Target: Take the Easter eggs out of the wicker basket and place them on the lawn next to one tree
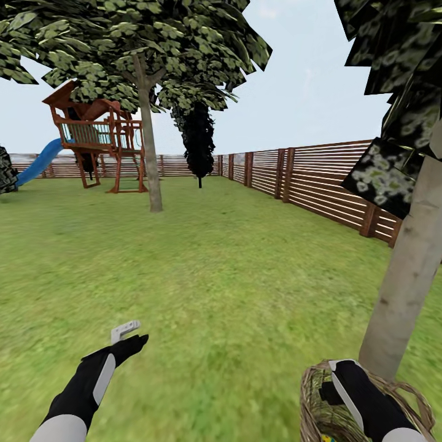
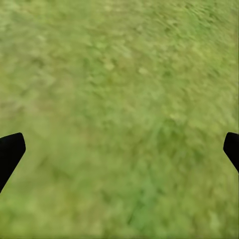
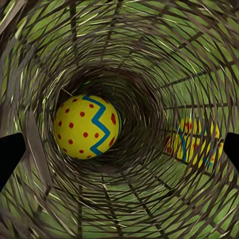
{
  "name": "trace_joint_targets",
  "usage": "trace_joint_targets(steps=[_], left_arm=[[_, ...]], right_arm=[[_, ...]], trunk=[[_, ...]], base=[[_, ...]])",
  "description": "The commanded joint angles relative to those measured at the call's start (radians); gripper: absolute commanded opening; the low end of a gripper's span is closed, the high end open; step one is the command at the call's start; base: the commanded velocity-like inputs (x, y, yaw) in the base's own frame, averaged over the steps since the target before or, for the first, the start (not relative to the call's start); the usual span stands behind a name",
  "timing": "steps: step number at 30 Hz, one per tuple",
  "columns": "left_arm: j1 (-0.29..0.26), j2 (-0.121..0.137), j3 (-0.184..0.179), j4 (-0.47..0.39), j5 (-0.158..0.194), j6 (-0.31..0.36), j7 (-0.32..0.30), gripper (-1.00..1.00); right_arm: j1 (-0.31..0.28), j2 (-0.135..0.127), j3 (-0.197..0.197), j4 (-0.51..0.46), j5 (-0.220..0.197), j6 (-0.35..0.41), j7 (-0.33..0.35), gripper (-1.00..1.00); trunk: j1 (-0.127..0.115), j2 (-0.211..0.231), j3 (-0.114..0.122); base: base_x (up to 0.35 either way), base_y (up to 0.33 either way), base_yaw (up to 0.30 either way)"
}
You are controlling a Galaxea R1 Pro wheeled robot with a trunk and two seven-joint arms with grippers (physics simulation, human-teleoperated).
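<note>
Lawn [image 1: 233, 276]: flat mottled green grass. Wicker basket [image 1: 313, 399] near right, by tree trunk [image 1: 405, 276]. Second tree [image 1: 150, 153] and playset [image 1: 101, 141] far left.

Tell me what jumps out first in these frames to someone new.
The right wrist view looks down the wicker basket at a yellow Easter egg with a blue zigzag and red dots; a second egg shows through the weave, outside the wall. In the head view, the right gripper dips into that basket beside the pale tree, and a wooden playset stands far left.
</note>
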Motion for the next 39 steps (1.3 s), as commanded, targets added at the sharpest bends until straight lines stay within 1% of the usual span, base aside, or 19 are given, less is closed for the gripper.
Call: trace_joint_targets(steps=[1, 6, 13, 28, 35, 39], left_arm=[[-0.001, -0.001, 0.002, -0.001, 0.01, 0.007, -0.002, 1.0], [-0.001, -0.004, -0.001, 0.0, 0.007, 0.007, -0.004, 1.0], [-0.001, -0.006, -0.002, 0.0, 0.009, 0.007, 0.004, 1.0], [-0.001, -0.005, 0.004, -0.005, 0.009, 0.007, 0.005, 1.0], [-0.001, -0.006, 0.002, -0.001, 0.01, 0.007, -0.001, 1.0], [-0.001, -0.006, 0.004, -0.001, 0.011, 0.007, -0.002, 1.0]], right_arm=[[-0.001, -0.001, 0.006, -0.001, -0.007, 0.004, -0.007, 1.0], [-0.001, -0.001, 0.005, -0.001, -0.007, 0.003, -0.007, 1.0], [-0.001, -0.008, 0.005, 0.0, -0.007, 0.003, -0.007, 1.0], [-0.001, -0.008, 0.007, 0.0, -0.009, 0.002, -0.007, 1.0], [-0.001, -0.009, 0.006, 0.0, -0.009, 0.001, -0.007, 1.0], [-0.001, -0.009, 0.006, 0.003, -0.008, -0.001, -0.007, 1.0]], trunk=[[0.0, -0.001, -0.001], [0.0, -0.001, -0.001], [0.027, -0.05, -0.023], [0.084, -0.155, -0.07], [0.111, -0.204, -0.092], [0.126, -0.232, -0.105]], base=[[0.004, 0.002, 0.0], [0.001, 0.0, 0.0], [0.0, 0.0, 0.0], [0.0, 0.002, 0.0], [0.0, 0.234, 0.0], [0.0, 0.044, 0.0]])
